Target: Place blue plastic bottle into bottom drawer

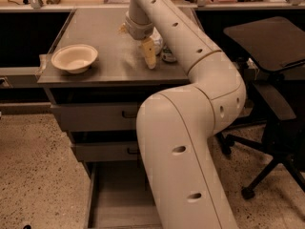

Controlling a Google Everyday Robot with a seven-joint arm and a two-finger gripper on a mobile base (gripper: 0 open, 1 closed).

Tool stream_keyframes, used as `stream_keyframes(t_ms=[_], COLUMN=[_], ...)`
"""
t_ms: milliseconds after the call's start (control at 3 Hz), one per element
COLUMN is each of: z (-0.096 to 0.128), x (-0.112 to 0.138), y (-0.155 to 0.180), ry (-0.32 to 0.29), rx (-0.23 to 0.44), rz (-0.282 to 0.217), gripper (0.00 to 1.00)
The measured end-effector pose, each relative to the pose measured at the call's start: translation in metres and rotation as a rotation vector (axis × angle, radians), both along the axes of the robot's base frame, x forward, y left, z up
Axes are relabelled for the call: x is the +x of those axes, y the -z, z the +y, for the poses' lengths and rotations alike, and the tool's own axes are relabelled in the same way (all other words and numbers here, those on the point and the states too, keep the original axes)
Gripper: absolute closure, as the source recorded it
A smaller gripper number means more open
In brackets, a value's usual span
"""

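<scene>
End effector: the end effector (149,55) hangs low over the worktop (97,30), toward its front-right part, pointing down and close to the surface.
End effector state: spread wide open, holding nothing.
Blue plastic bottle: only a pale sliver (159,43) shows just beside the end effector, on its right in the view. This is probably the blue plastic bottle, but the arm (190,46) hides most of it.
Contact: whether the end effector touches the bottle or stands just clear of it cannot be made out.
Neighbour: a small round object (167,56), seemingly a can, sits right next to that pale sliver.
Bottom drawer: the bottom drawer (119,202) is pulled out at floor level, well below and well apart from the bottle; the part of its grey floor that shows is bare.
Risk, wrong pick: with the items crowded together, a closing grasp could catch the can or nudge both.
Risk, slip: a smooth, round bottle may roll or squirt out if caught off-centre.
Risk, transfer: the long descent to the drawer passes the cabinet's front edge; a clip there could knock the bottle loose.
Bystander: a white bowl (75,57) sits at the worktop's left, well apart from the work.
</scene>
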State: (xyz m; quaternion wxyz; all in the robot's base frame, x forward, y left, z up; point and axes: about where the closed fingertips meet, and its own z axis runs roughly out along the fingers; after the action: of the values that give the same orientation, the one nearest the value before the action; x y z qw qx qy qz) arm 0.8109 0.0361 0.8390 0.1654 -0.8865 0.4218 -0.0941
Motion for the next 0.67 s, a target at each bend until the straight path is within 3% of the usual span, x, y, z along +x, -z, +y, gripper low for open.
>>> stream_keyframes(t_ms=[667], z=[0.028], x=[0.012], y=[-0.001], ry=[0.002], rx=[0.016], rz=[-0.017], gripper=[0.0])
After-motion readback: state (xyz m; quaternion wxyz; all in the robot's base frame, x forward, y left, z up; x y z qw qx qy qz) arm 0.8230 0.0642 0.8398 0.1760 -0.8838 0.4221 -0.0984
